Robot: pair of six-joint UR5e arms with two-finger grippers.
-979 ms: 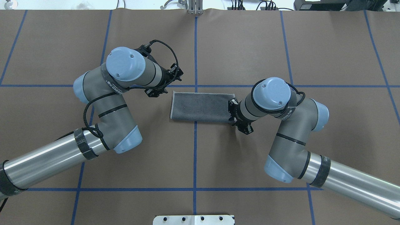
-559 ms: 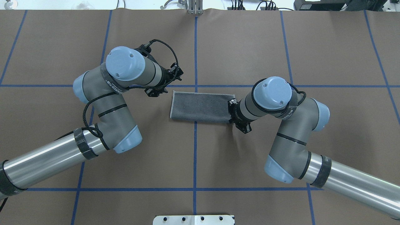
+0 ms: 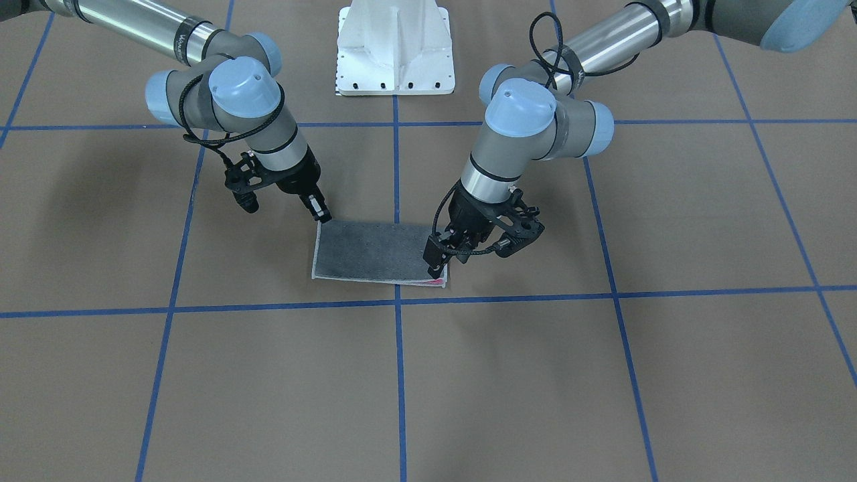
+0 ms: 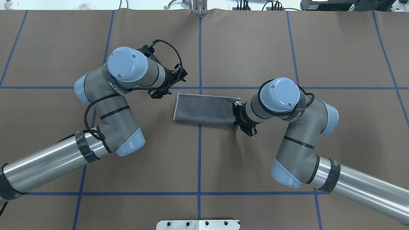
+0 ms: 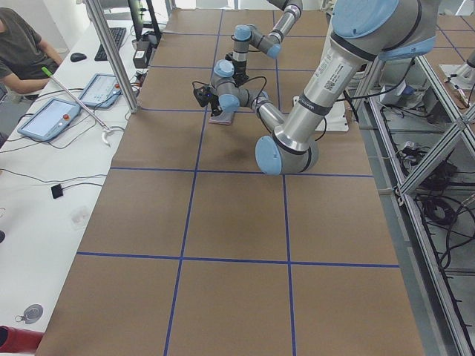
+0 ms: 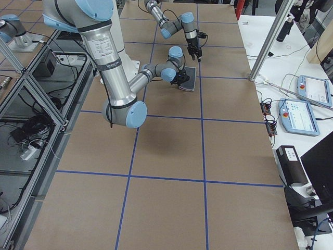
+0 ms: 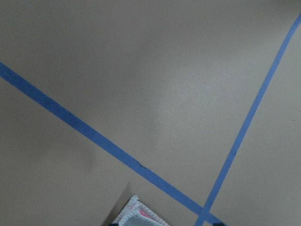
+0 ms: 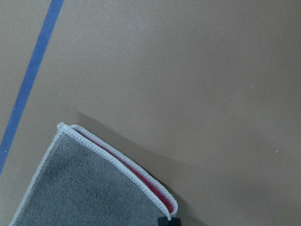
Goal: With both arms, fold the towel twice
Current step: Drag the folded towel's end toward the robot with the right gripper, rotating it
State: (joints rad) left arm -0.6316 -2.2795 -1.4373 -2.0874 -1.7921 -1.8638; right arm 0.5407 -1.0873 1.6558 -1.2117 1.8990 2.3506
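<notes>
The towel (image 4: 204, 109) lies folded into a long strip near the table's middle, grey face up, with pink showing between its layers (image 8: 141, 181). My right gripper (image 3: 323, 215) is shut on the towel's corner at the end nearest the right arm. That end is raised slightly. In the right wrist view one black fingertip (image 8: 169, 220) sits at that corner. My left gripper (image 3: 435, 266) stands at the opposite end's far corner. In the left wrist view the towel's corner (image 7: 136, 217) pokes in between two dark finger edges set apart, so the left gripper is open.
Brown paper with blue tape lines (image 4: 199, 159) covers the table. The white pedestal base (image 3: 395, 53) stands at the robot's side. A metal bracket (image 4: 199, 8) sits at the far edge. A seated person and tablets (image 5: 48, 119) are at a side bench.
The right wrist has crept up and slightly back, drawing the towel's right end with it, so the strip now sits a little skewed. The left arm has hardly moved.
</notes>
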